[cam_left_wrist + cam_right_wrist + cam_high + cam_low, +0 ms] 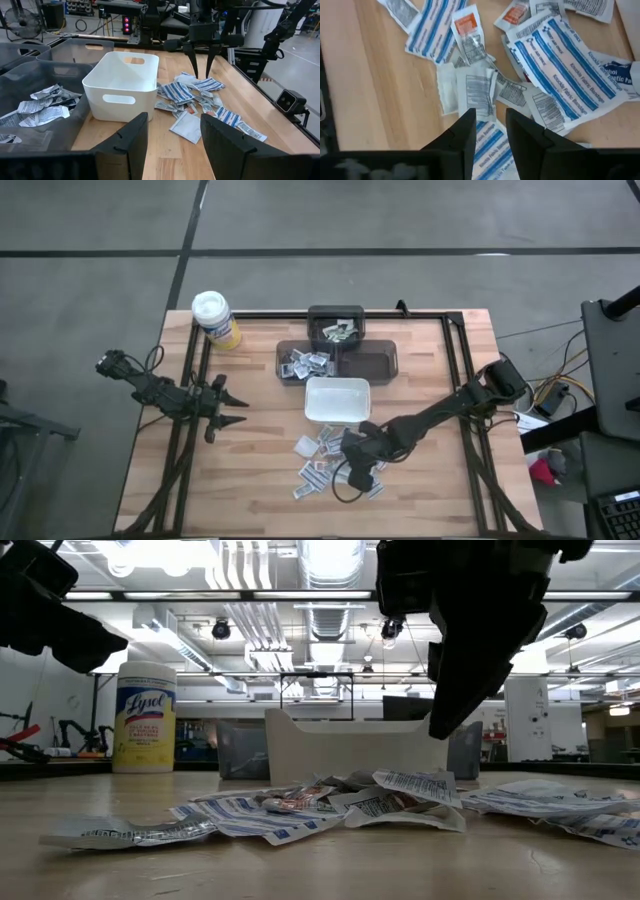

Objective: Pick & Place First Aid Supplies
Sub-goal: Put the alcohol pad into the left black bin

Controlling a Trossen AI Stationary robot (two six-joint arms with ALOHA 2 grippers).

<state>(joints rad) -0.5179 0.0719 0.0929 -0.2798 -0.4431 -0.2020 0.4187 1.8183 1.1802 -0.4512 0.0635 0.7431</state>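
Right wrist view puts you directly over the first aid supplies point(485, 95), a loose heap of thin, flat packets overlapping on the bare wooden table point(380, 100), in front of the white dish point(337, 400). Expect them to be feather-light, limp and a little slick: paper-and-film wrappers that bend, slide over each other and lie almost flush with the wood. A straight pinch on a flat face will likely skate off, so look for a lifted corner or an edge propped on a neighbour; the white packet with the barcode just ahead of your fingertips has a curled edge that seems the best bite. Watch for a second packet riding up with it.

The right gripper point(490, 117) hangs just above the heap with its jaws a narrow gap apart and nothing between them. The left gripper point(228, 408) waits well off to the side over the left of the table, jaws apart and empty.

Readable print: the large blue-striped wrapper reads "Knuckle Fabric Bandage"; smaller ones carry barcodes and an orange-red label too small to make out. In the low view the yellow canister point(145, 718) reads "Lysol". More packets already lie in the dark bins point(305, 361) beyond the dish.
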